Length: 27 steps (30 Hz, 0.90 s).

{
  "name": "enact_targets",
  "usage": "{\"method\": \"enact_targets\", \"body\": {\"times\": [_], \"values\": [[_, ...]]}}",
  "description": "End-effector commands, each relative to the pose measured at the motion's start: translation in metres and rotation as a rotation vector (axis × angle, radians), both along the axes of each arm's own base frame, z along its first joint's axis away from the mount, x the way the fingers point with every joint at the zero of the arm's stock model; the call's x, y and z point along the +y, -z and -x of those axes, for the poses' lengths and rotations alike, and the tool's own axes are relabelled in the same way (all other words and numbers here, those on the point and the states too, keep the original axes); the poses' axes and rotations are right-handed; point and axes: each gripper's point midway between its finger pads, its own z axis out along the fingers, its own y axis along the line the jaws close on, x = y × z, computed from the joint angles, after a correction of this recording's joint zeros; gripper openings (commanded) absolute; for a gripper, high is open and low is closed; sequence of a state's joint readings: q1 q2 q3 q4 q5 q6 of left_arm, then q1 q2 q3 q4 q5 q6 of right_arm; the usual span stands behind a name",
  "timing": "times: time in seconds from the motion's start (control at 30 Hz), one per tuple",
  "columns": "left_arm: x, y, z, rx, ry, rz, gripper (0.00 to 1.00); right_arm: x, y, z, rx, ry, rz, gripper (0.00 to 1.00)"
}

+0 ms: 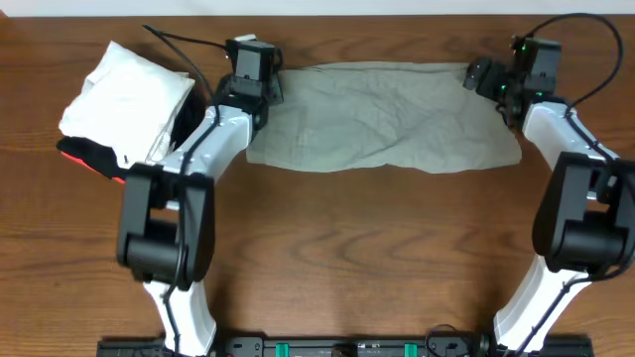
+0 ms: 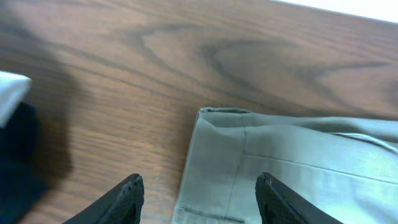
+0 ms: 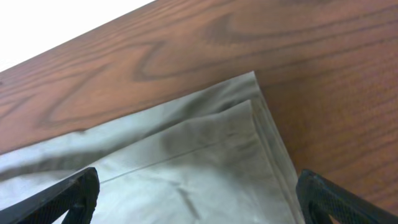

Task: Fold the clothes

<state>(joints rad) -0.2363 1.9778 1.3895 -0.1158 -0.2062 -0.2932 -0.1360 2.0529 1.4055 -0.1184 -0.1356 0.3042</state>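
The khaki trousers (image 1: 382, 117) lie flat and folded into a long wrinkled band across the far middle of the wooden table. My left gripper (image 1: 260, 87) is open over the band's left end; in the left wrist view the fingers (image 2: 199, 193) straddle the cloth's hemmed corner (image 2: 224, 155), one finger over wood, one over cloth. My right gripper (image 1: 484, 79) is open over the band's right far corner; in the right wrist view the wide-spread fingers (image 3: 199, 193) frame the cloth corner (image 3: 249, 124). Neither holds anything.
A white folded garment (image 1: 129, 94) lies on black and red garments (image 1: 94, 159) at the far left, close to my left arm. The table's far edge (image 1: 397, 12) runs just behind the trousers. Bare wood (image 1: 367, 258) lies in front.
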Motion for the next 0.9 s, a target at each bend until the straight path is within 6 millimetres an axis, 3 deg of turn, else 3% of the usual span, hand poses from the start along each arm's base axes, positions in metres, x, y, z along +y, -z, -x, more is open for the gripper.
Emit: {"method": "enact_targets", "body": {"times": [0.0,0.13,0.17,0.2,0.27,0.4,0.5,0.67,0.87], "values": [[0.006,-0.063,0.002,-0.090,-0.006,-0.002,0.60,0.016,-0.064,-0.004,-0.093,-0.089,-0.005,0.99],[0.011,-0.052,0.036,0.052,-0.026,0.010,0.60,0.021,-0.066,0.025,0.012,-0.125,0.001,0.89],[0.008,-0.042,0.046,0.110,-0.003,0.022,0.60,0.022,-0.062,0.036,0.059,-0.141,0.007,0.75],[0.002,-0.033,0.056,0.168,0.027,0.046,0.60,0.024,-0.057,0.045,0.096,-0.155,0.006,0.55],[-0.010,-0.018,0.073,0.265,0.081,0.097,0.59,0.030,-0.045,0.063,0.182,-0.180,-0.020,0.01],[-0.043,0.002,0.092,0.374,0.207,0.245,0.35,0.057,-0.025,0.087,0.278,-0.299,-0.093,0.01],[-0.057,0.016,0.096,0.417,0.251,0.306,0.32,0.078,-0.017,0.095,0.289,-0.391,-0.109,0.01],[-0.065,0.045,0.102,0.491,0.260,0.310,0.32,0.106,0.000,0.105,0.313,-0.460,-0.098,0.01],[-0.079,0.068,0.104,0.524,0.285,0.298,0.31,0.126,0.024,0.111,0.299,-0.504,-0.030,0.01]]}}
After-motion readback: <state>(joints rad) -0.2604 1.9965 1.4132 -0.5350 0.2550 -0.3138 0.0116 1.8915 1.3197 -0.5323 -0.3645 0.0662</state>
